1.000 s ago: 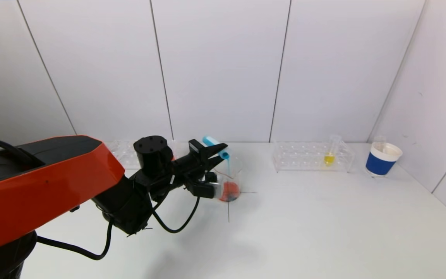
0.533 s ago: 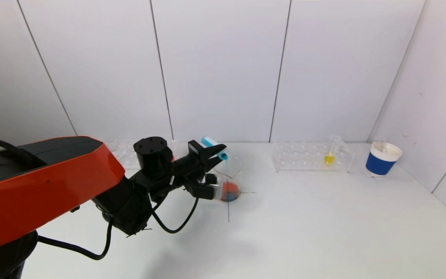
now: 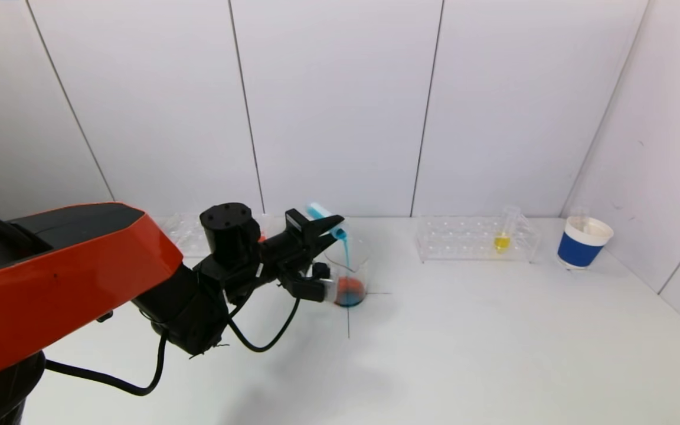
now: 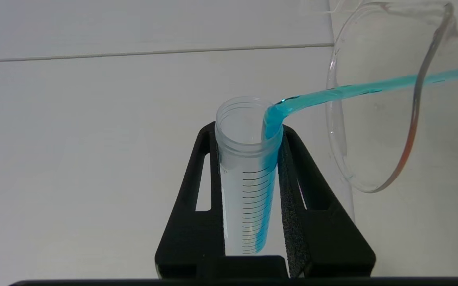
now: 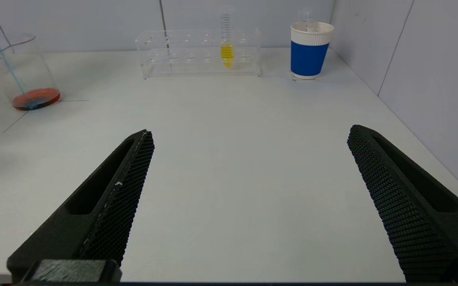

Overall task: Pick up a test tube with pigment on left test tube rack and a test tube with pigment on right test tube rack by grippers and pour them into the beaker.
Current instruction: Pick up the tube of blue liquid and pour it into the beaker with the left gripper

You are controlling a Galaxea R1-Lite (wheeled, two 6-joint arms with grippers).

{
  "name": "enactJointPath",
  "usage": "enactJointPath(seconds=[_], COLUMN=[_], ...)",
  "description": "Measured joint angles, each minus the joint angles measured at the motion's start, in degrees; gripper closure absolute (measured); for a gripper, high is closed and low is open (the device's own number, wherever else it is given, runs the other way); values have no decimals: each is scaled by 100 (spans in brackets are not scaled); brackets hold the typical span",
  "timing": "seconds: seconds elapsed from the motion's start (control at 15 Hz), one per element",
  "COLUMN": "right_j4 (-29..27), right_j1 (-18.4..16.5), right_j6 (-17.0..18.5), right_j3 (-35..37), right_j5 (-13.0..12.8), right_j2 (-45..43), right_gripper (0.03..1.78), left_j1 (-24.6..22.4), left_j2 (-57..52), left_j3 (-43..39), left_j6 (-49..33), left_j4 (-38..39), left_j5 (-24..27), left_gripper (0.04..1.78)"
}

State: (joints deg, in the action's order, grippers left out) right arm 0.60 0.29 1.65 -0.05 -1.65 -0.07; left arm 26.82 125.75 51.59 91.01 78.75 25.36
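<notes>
- Graduated clear plastic test tube (image 4: 249,174) holding blue pigment lies tipped, mouth lowest, above the clear glass beaker (image 3: 349,274); a thin blue stream (image 3: 346,254) falls from its lip into the beaker, where red liquid with a blue patch (image 5: 35,98) covers the bottom
- left gripper (image 3: 322,227) is clamped on this tube, one black finger (image 4: 191,206) pressed on each side of its barrel; the orange-and-black left arm (image 3: 68,277) reaches forward from the robot's left, wrist rolled so the tube slants downward toward the beaker, which stands on the white table (image 3: 464,342) at a drawn cross mark
- right gripper (image 5: 249,198) hovers over the table, well apart from the beaker, its two mesh-padded fingers (image 5: 121,206) spread wide with nothing between them
- clear acrylic rack (image 3: 476,239) on the right side stands near the back wall; one tube with yellow pigment (image 3: 502,239) stands upright in it
- blue-and-white paper cup (image 3: 582,242) stands just beside that rack, toward the corner
- another clear rack (image 3: 189,230) shows partly behind the left arm
</notes>
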Motion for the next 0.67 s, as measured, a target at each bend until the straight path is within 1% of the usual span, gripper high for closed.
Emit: enactJointPath(seconds=[0.67], right_j4=[0], right_j1=[0], right_j6=[0], right_j3=[-2], right_j5=[0], right_j2=[0], right_gripper=[4], left_j1=[-33], left_j2=[-210], left_j3=[-104], left_j6=[319], left_j4=[-116], left_j5=[-52], left_gripper=[140])
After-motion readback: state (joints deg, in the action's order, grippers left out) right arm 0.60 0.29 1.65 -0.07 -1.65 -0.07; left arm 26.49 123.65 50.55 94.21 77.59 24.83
